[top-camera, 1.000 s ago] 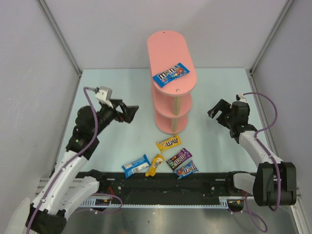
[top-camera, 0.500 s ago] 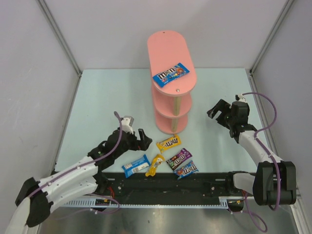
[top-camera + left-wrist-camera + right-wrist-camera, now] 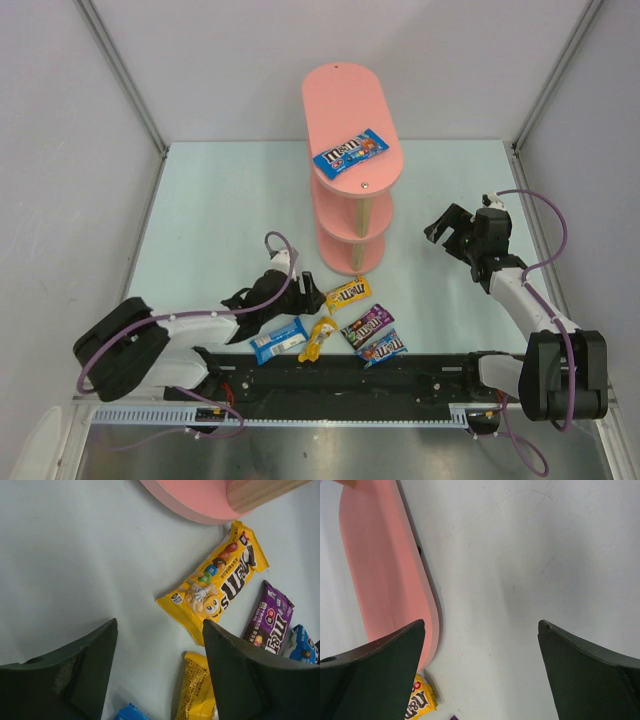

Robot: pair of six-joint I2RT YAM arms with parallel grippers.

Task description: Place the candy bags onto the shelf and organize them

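The pink shelf (image 3: 352, 130) stands mid-table, with one blue candy bag (image 3: 350, 152) lying on its top board. Several more bags lie on the table in front of it: a flat yellow one (image 3: 346, 294), a blue one (image 3: 278, 341), a crumpled yellow one (image 3: 319, 338), a purple one (image 3: 367, 325) and a blue-and-red one (image 3: 383, 348). My left gripper (image 3: 303, 291) hangs low and open just left of the flat yellow bag (image 3: 217, 582), holding nothing; the crumpled yellow bag (image 3: 197, 690) lies by its right finger. My right gripper (image 3: 445, 225) is open and empty, right of the shelf.
The shelf's bottom board (image 3: 195, 497) and a wooden post sit just beyond the left gripper. In the right wrist view the shelf's board (image 3: 385, 570) lies to the left. Grey walls enclose the table, and a black rail (image 3: 350, 372) runs along its near edge.
The left arm has swung down from a raised pose at the left and reached right, low over the table, beside the yellow bag. The right arm has not moved.
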